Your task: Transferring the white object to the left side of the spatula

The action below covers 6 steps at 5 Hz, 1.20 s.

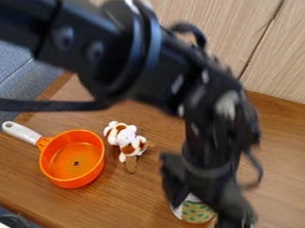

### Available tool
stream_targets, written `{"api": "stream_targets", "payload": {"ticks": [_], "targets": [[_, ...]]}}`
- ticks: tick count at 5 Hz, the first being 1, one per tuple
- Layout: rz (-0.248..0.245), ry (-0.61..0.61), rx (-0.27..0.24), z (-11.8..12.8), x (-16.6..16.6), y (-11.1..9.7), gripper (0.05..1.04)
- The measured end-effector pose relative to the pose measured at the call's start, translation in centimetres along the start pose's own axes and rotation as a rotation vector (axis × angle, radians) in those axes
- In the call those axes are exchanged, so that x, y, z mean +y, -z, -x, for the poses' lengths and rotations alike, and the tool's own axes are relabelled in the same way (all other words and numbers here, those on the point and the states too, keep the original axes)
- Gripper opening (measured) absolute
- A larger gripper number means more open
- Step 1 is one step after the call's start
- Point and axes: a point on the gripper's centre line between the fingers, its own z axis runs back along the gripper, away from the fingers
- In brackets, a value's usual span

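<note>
Black arm [115,51], pincer [205,215] wide, patterned white object [196,211] between its fingers [175,182].

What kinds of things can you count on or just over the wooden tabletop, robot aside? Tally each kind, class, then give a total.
Orange pan with a white handle: 1
White-and-brown plush animal: 1
Small flat brown piece against the plush, too little showing to name: 1
White object with a green-spotted face: 1
Total: 4

Soft, fairly bright light fell on the table [129,201] beside the gripper [206,210]. Pale glints marked the arm [155,45] above it, and shadows were faint.
</note>
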Motion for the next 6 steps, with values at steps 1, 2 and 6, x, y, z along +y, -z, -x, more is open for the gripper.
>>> {"api": "stream_targets", "payload": {"ticks": [1, 2, 6], "targets": [[-0.052, -0.047, 0.021, 0.7, 1.5, 0.5, 1.001], [-0.066, -0.082, 0.061, 0.8, 2.8, 1.7, 1.001], [0.013, -0.247, 0.056, -4.4, 5.4, 4.7, 1.001]]}}
